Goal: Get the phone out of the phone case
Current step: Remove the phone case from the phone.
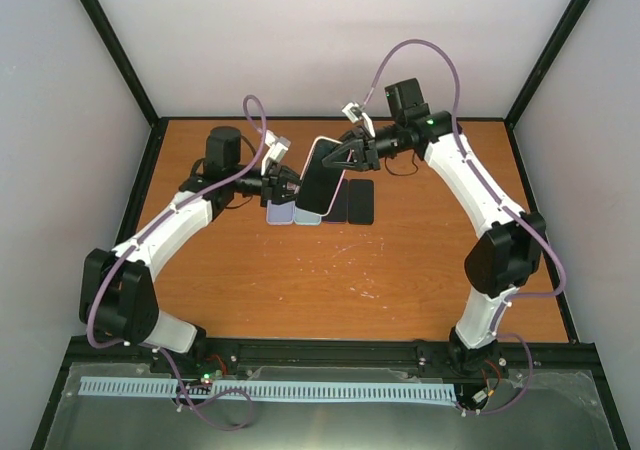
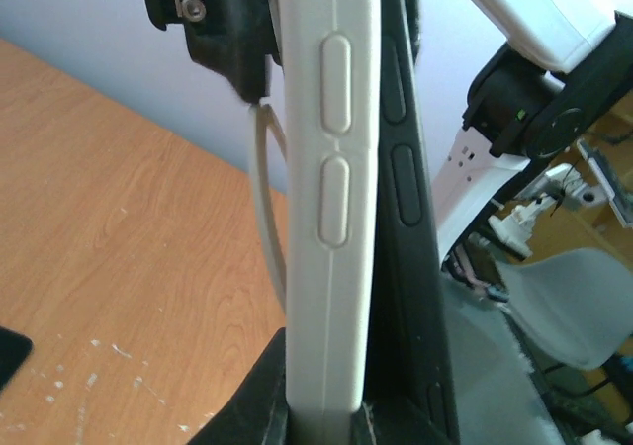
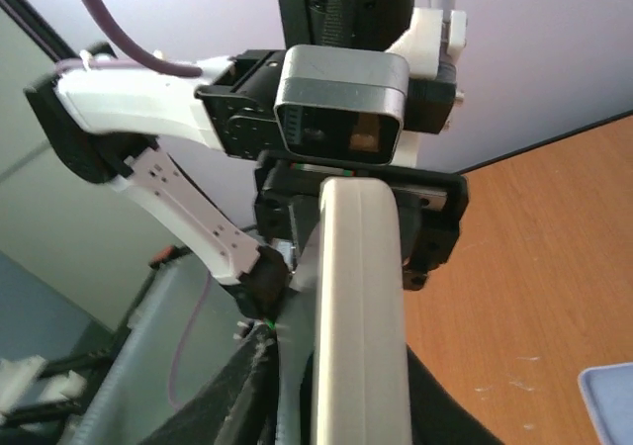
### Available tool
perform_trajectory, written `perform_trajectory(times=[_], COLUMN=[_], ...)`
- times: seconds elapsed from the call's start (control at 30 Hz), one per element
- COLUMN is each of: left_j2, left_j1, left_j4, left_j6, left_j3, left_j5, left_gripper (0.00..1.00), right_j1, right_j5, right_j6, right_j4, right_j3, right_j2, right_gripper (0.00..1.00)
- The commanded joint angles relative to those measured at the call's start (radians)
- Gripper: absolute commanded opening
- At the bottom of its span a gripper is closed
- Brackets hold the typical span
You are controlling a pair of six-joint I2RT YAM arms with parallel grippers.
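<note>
Where: Both arms meet over the far middle of the table. The phone hangs between them, tilted up off the wood, with its dark face toward the overhead camera.
Left grip: Your left gripper is clenched on one end of the phone case. The left wrist view shows the pale, button-ridged edge rising from between its fingers.
Right grip: Your right gripper straddles the opposite end. You cannot tell from these views whether it presses or rests loose.
State of play: The phone's dark edge stands beside the pale edge of the phone case, not sunk into it, so that side looks partly freed.
Handling: Expect a stiff, slick, breakable slab inside a soft, stretchy sleeve. Hold the phone case by its rim and peel it away. Take the phone by its long edges, never by the glass.
Around: Two pale cases and dark handsets lie flat on the table just below the work.
In the way: The two grippers crowd each other closely, and a dropped phone would likely land on those items.
</note>
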Motion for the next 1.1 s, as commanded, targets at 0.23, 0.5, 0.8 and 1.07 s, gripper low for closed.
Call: perform_trajectory(times=[0.23, 0.5, 0.8, 1.07], left_j2=[-0.057, 0.010, 0.083, 0.107], left_j1=[0.129, 0.226, 0.266, 0.283], left_j4=[0.329, 0.364, 0.181, 0.230], left_j6=[-0.356, -0.584, -0.648, -0.806], left_j3=[-0.095, -0.076, 0.049, 0.056], left_j5=[-0.030, -0.138, -0.246, -0.275], left_gripper=[0.01, 0.01, 0.01, 0.01], right_j1=[-0.010, 0.034, 0.216, 0.363], right_j5=[0.238, 0.751, 1.150, 1.294], right_j6=[0.148, 0.139, -0.025, -0.135], right_j4=[0.219, 0.497, 0.590, 0.626], right_j3=[0.001, -0.169, -0.192, -0.149], right_j2=[0.007, -0.132, -0.101, -0.023], right_gripper=[0.65, 0.65, 0.59, 0.54])
